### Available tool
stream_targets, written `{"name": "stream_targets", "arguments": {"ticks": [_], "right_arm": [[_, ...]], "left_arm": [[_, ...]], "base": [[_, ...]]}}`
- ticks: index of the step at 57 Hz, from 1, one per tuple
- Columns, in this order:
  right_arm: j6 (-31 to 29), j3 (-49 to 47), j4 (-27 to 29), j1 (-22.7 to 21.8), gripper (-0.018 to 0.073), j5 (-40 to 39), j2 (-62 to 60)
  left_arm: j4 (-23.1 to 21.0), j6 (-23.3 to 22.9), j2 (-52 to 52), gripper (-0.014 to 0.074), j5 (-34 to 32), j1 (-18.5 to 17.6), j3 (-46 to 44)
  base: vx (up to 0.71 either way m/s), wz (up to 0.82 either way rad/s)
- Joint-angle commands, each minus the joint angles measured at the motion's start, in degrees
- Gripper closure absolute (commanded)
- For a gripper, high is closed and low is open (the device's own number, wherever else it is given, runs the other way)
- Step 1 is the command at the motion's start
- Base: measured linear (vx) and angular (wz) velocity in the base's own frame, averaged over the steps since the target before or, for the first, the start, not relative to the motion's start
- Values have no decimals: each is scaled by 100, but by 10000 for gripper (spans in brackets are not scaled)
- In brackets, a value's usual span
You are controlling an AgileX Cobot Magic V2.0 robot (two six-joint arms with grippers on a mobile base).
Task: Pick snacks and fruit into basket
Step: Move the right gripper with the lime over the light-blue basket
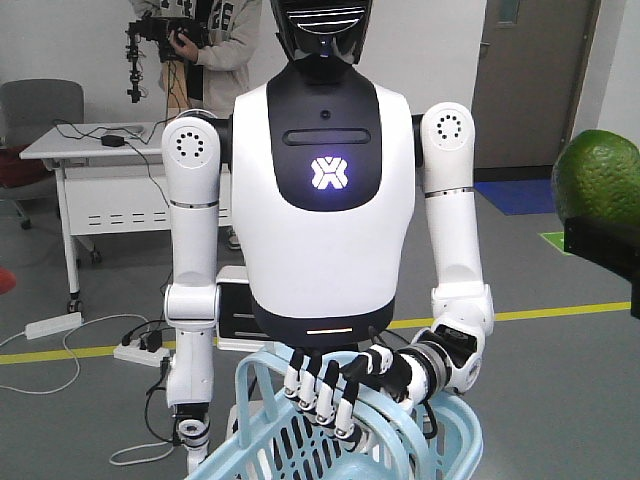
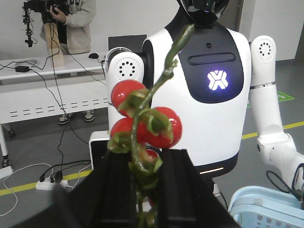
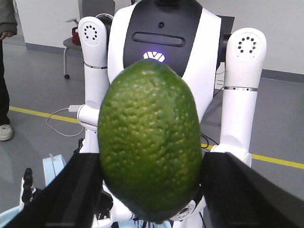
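Fruit, the pebbly green avocado, sits pinched in the right gripper, left gripper clamps a cherry-tomato vine; basket, at 6 o'clock, apparently unfilled, snacks unseen.

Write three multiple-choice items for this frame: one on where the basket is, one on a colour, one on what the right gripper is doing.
1. Where is the pale blue basket?
A. On the white table at the back
B. In the hand of the white humanoid robot
C. On the floor by the door

2. What colour are the small round tomatoes on the stem?
A. Red
B. Yellow
C. Purple

3. What state is the right gripper in?
A. Open and empty
B. Shut on a pouch
C. Shut on the green fruit

Answers:
1 B: the front view shows the humanoid's fingers hooked over the basket's handle.
2 A: the left wrist view shows red tomatoes on a green stem.
3 C: the right wrist view shows the fruit clamped between the two dark fingers.
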Motion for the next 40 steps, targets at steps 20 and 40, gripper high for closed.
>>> {"name": "stream_targets", "arguments": {"ticks": [20,40], "right_arm": [[-32,-170,49,-7,566,-500,-18],[-32,-170,49,-7,566,-500,-18]], "left_arm": [[-22,-46,-42,603,-499,-32,-149],[-22,-46,-42,603,-499,-32,-149]], "base": [[0,0],[0,0]]}}
